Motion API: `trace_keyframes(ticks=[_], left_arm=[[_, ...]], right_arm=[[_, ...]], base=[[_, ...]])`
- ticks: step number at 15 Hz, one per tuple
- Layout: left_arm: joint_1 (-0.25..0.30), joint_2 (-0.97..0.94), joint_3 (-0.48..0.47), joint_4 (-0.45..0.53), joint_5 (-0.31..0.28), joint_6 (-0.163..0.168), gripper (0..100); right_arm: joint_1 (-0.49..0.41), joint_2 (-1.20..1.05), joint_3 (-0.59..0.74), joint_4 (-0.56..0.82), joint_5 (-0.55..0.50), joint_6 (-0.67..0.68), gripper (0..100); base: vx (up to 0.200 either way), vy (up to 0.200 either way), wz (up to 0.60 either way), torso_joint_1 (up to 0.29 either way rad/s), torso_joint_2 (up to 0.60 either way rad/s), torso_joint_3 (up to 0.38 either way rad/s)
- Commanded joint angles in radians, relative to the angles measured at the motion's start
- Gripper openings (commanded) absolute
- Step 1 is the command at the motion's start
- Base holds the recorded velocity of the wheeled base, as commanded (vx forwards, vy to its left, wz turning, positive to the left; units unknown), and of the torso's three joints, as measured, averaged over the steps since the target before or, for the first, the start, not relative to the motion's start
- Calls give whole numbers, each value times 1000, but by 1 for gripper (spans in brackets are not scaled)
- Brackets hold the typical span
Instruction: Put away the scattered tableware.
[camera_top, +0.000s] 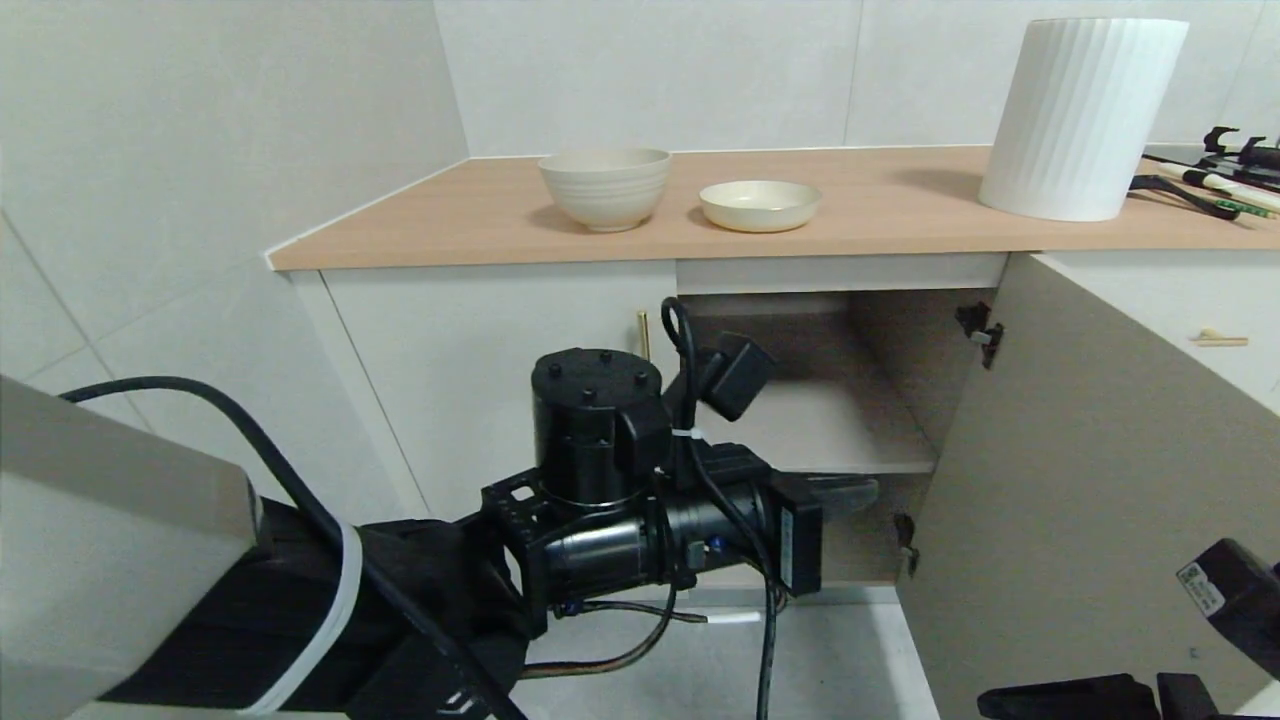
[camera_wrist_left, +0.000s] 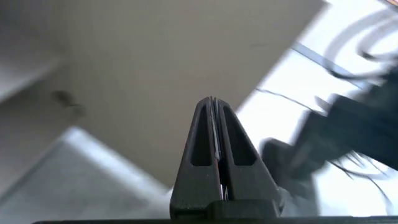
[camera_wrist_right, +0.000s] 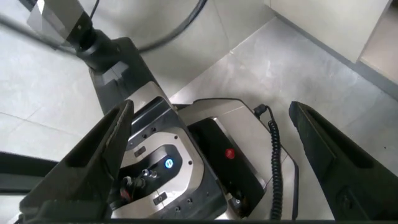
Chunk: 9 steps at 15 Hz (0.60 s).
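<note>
On the wooden countertop (camera_top: 880, 190) against pale tiled walls (camera_top: 650, 70), a ribbed bowl (camera_top: 605, 187) sits at eleven o'clock, a shallow dish (camera_top: 759, 205) at twelve, a white ribbed canister (camera_top: 1082, 118) at two; the cabinet door (camera_top: 1080, 480) below stands open. Left gripper (camera_wrist_left: 212, 102) pinched together on nothing before the shelf (camera_top: 830, 430); right gripper (camera_wrist_right: 211, 107) spread wide.

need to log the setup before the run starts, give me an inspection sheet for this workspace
surface: wooden countertop, nothing spilled that can be seen
job's things: bowl and shallow dish stand apart on the countertop, both upright
clutter: ribbed white cylinder and utensils at the counter's right end
grippers: left gripper shut, empty, low in front of the open cabinet; right gripper open, empty
cables: black cable loops over the left wrist
surroundings: cabinet door swung open, shelf bare; tiled wall; grey floor
</note>
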<state>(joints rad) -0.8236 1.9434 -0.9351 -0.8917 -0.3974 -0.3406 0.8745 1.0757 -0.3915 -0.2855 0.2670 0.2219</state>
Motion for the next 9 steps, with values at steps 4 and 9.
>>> trace_keyframes(ticks=[4,9], left_arm=[[132,-161,101,89,71,9,0],[276,-477,197,373,117,17,0]], right_arm=[[-54,61,-49,3,-8,4,100],[-137,217,-241,34,-115,-3,100]], base=[[0,0,0,0,0,0],[0,0,0,0,0,0]])
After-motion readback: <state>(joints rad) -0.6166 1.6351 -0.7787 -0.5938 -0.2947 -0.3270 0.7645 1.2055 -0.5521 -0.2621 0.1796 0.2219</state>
